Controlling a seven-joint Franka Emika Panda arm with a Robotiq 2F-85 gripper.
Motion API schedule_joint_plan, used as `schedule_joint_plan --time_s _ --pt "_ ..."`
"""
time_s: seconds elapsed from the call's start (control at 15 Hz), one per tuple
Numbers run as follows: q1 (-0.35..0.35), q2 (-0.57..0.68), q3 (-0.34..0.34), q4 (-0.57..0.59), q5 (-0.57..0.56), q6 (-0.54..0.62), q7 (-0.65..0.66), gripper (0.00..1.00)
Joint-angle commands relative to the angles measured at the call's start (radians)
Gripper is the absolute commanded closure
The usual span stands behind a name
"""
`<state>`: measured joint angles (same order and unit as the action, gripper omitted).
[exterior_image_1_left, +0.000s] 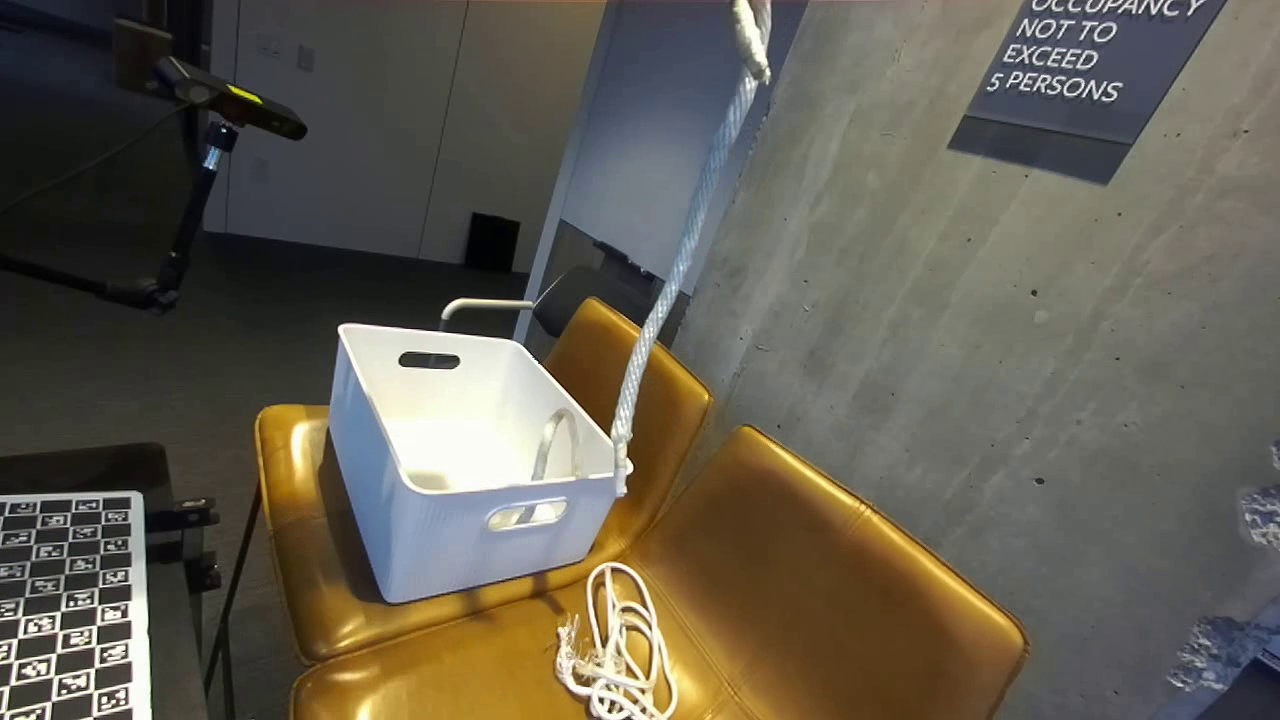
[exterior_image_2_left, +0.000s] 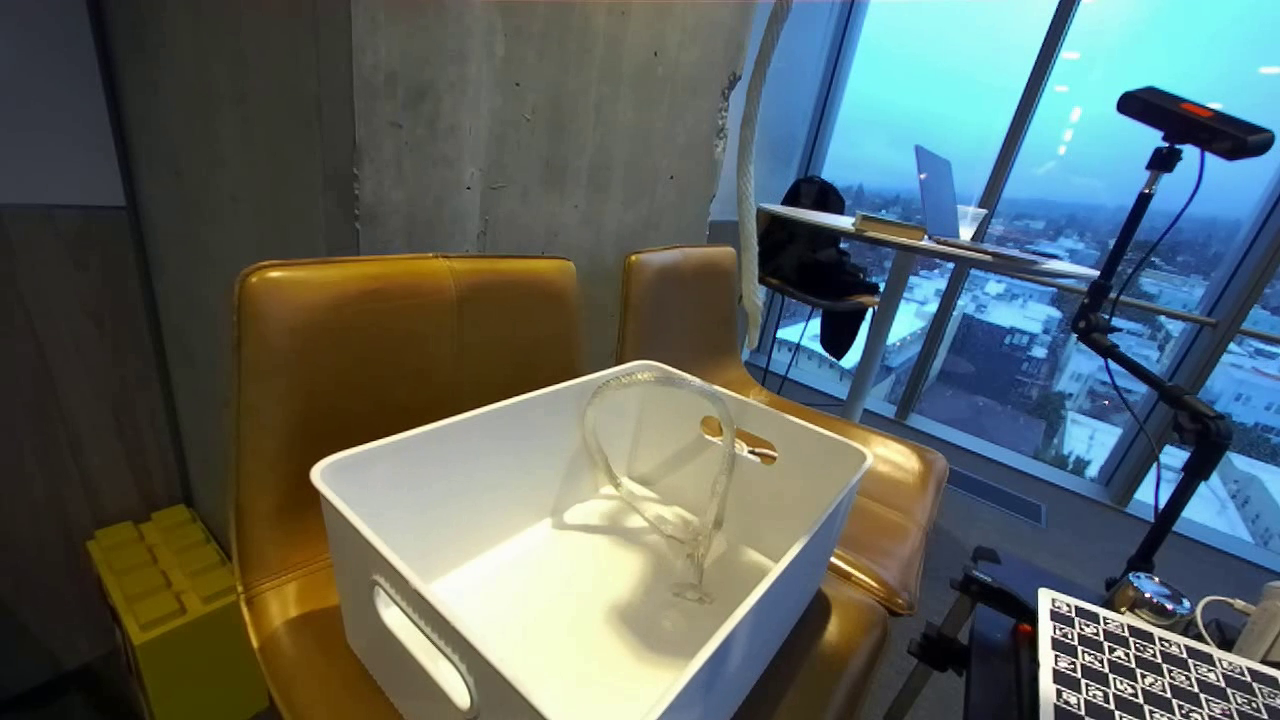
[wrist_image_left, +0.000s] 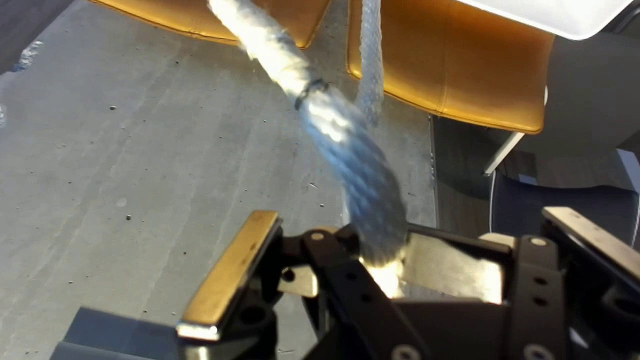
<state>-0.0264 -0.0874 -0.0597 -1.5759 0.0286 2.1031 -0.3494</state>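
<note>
Pale rope (exterior_image_1_left: 683, 262), clamped in the gripper (wrist_image_left: 382, 250), hangs beneath it, apparently drawn down by its own weight, near a white bin (exterior_image_1_left: 450, 540) that a tan chair (exterior_image_1_left: 300, 545) supports below gripper height.

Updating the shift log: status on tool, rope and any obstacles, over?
Tool shut on thick rope. Rope dangling, lower end outside white bin, not touching. Bin possibly in the way.
</note>
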Motion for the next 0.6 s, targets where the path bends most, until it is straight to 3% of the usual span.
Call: schedule_joint_plan --time_s 0.0,0.53 --pt "0.034 0.02 0.045 0.006 -0.025 0.022 0.04 1.0" --pt "0.113 0.014 0.144 -0.096 -0.076 0.075 0.116 1.0"
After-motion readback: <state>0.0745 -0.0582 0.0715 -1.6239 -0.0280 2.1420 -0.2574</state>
